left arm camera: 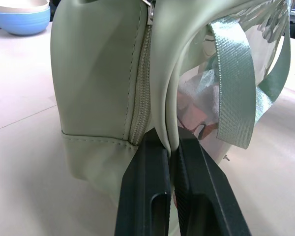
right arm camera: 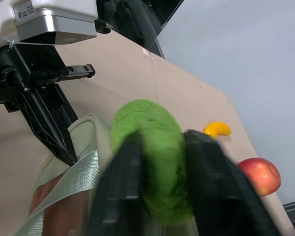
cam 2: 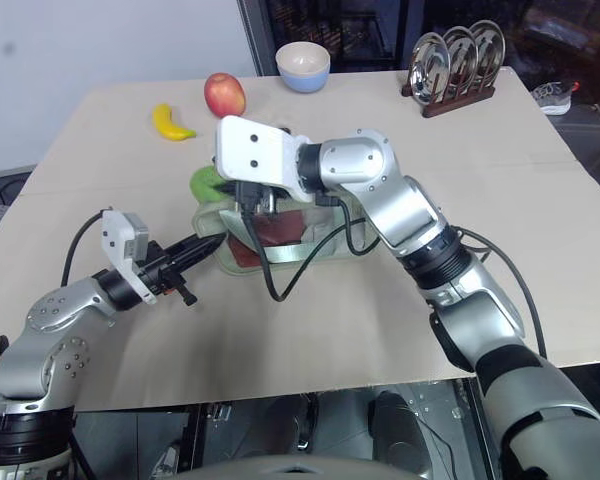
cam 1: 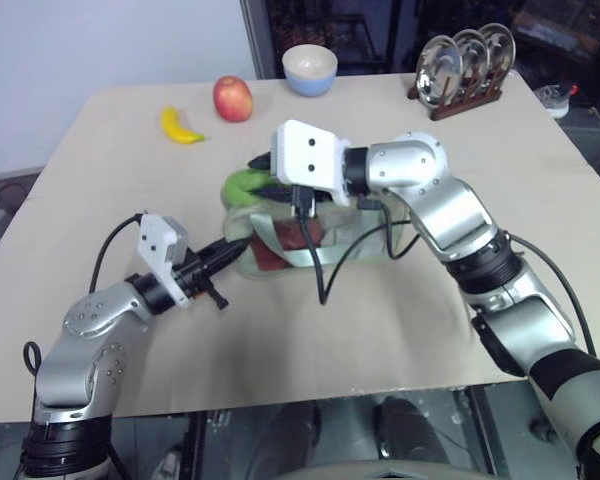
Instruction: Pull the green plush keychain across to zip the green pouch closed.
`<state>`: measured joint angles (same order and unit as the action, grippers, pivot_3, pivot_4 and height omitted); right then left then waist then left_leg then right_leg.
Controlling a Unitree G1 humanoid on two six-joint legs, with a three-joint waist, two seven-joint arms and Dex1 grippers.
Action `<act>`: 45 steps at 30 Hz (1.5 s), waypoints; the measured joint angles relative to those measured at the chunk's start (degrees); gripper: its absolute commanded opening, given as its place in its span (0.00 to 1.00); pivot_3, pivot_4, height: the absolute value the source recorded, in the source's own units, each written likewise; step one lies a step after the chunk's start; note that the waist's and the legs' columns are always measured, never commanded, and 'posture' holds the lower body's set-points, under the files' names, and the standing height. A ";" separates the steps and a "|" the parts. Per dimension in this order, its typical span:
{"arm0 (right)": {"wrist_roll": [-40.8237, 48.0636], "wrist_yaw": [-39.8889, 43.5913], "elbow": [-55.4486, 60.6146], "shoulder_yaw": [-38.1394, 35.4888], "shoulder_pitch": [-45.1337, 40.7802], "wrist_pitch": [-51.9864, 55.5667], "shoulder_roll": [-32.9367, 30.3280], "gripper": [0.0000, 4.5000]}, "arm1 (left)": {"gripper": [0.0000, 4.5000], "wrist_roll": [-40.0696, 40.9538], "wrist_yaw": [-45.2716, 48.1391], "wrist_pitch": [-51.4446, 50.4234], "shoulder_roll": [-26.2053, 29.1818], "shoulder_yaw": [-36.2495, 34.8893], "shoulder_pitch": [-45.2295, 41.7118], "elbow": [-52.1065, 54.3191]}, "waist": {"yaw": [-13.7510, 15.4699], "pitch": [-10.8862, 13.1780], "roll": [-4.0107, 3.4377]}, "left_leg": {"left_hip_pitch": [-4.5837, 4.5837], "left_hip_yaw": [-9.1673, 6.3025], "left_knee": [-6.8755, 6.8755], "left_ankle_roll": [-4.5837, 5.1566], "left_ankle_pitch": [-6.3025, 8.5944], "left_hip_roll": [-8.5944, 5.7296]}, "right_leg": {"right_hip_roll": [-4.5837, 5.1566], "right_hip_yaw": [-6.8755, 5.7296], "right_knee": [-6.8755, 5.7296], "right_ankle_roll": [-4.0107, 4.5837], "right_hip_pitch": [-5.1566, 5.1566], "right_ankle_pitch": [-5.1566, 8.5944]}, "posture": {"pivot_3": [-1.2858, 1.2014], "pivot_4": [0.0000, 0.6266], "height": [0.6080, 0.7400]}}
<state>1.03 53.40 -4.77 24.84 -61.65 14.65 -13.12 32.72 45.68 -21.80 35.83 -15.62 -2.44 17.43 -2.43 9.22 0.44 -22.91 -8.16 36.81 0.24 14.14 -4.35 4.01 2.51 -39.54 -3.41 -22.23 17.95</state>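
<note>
The left gripper (left arm camera: 171, 189) has its 2 fingers clamped on the end seam of the green pouch (cam 1: 280, 235), apparently to anchor it, while the right gripper (right arm camera: 160, 167) squeezes the green plush keychain (right arm camera: 150, 147) between its fingers, ready to pull the zipper.

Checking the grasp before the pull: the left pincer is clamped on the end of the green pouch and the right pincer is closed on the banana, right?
Not quite. The right pincer is closed on the green plush keychain, as the right wrist view shows; the banana lies apart on the table. The left pincer is indeed clamped on the end of the green pouch.
</note>
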 measured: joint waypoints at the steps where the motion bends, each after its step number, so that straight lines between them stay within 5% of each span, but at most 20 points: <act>1: -0.07 0.05 -0.17 -0.01 0.00 -0.03 0.01 0.02 | 0.00 -0.01 -0.07 0.01 -0.05 0.01 0.00 0.00 | 0.00 0.00 0.00 | 0.00 0.00 0.00 0.00 0.00 0.00 | 0.00 0.00 -0.01 0.00 0.00 0.00 | 0.52 0.24 1.00; 21: 6.30 0.86 3.38 -7.87 0.10 7.37 -10.86 0.02 | 0.00 -1.79 -2.40 3.77 -1.25 1.05 1.04 1.11 | 0.07 0.00 0.00 | 0.00 0.09 0.02 0.00 0.00 0.00 | 0.02 0.09 -0.15 0.01 -0.05 0.00 | 0.52 0.24 1.00; 45: 10.83 -6.90 1.19 -12.09 -3.76 2.55 -6.08 0.02 | 0.00 -2.89 -6.48 2.48 -1.32 2.83 -1.24 0.02 | 0.06 0.00 0.01 | -0.02 0.12 0.03 0.00 0.00 0.00 | 0.01 0.09 -0.21 0.01 -0.17 0.00 | 0.52 0.24 1.00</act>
<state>11.86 46.50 -3.58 12.76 -65.41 17.19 -19.20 29.82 39.20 -19.32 34.51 -12.79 -3.68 17.45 -2.37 9.22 0.45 -22.94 -8.04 36.84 0.23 14.14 -4.35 4.02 2.60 -39.75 -3.40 -22.40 17.96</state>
